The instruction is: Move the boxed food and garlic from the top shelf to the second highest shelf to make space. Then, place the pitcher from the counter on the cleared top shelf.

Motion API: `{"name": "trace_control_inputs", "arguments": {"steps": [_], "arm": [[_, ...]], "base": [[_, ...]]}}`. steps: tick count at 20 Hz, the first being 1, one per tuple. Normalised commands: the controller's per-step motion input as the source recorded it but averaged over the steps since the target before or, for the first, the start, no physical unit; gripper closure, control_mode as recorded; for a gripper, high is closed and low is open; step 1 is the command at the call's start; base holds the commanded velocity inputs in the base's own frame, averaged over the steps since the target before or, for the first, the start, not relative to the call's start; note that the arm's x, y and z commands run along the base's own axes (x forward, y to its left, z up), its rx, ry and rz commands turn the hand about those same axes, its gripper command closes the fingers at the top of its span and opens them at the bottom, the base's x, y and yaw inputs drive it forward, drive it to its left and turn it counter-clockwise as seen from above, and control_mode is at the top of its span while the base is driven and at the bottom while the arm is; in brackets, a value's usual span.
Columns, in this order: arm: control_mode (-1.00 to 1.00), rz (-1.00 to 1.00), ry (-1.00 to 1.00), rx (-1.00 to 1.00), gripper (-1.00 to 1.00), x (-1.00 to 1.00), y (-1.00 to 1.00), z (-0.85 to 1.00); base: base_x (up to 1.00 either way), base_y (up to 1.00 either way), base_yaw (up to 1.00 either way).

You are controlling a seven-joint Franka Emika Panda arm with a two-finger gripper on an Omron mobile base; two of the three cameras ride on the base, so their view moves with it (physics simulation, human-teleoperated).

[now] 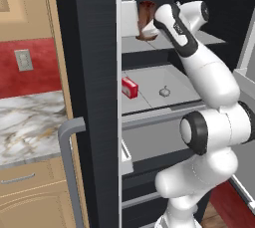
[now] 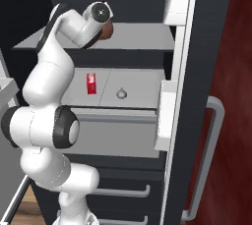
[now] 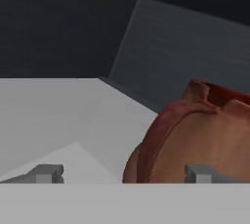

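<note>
On the top shelf, the pitcher is still in my gripper.

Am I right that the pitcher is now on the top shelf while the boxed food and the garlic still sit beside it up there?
Not quite. The pitcher is on the top shelf, but the boxed food and the garlic lie one shelf lower, on the second highest shelf. The right base view shows it clearly.
</note>
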Motion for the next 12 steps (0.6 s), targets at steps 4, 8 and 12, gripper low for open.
{"name": "trace_control_inputs", "arguments": {"steps": [4,8,12], "arm": [[-1.00,-0.15,-0.04,0.00,-1.00,-0.16,-0.01,-0.11],[-1.00,-0.18,-0.10,0.00,-1.00,-0.39,-0.22,0.03],[-1.00,-0.18,-0.11,0.00,-1.00,-0.55,-0.40,0.12]], "base": [[0.00,0.00,0.00],[0.00,0.00,0.00],[0.00,0.00,0.00]]}}
